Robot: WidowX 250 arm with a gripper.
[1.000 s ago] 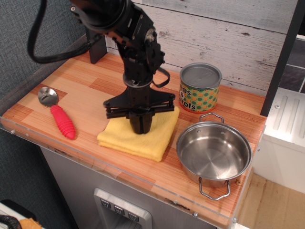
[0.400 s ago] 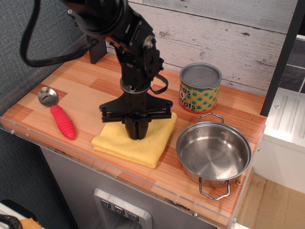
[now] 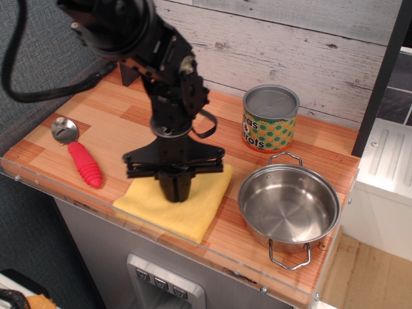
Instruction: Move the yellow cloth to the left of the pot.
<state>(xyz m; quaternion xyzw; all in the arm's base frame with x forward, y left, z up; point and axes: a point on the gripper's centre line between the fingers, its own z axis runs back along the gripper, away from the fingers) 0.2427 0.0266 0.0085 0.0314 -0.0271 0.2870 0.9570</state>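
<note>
The yellow cloth [image 3: 183,209] lies flat on the wooden counter, left of the pot and close to the front edge. The pot [image 3: 288,206] is shiny steel with two wire loop handles and stands at the front right. My gripper [image 3: 175,192] points straight down onto the middle of the cloth, its fingers close together and pressed into it. The fingertips are dark and hide the spot they press on. A gap of bare wood lies between cloth and pot.
A tin can [image 3: 270,118] with a green-orange dotted label stands behind the pot by the plank wall. A spoon with a red handle [image 3: 82,161] lies at the left. The counter's clear front edge [image 3: 193,248] runs just in front of the cloth.
My gripper has slid left and toward the front edge, dragging the cloth with it. The gap between cloth and pot has widened. Pot, can and spoon have not moved.
</note>
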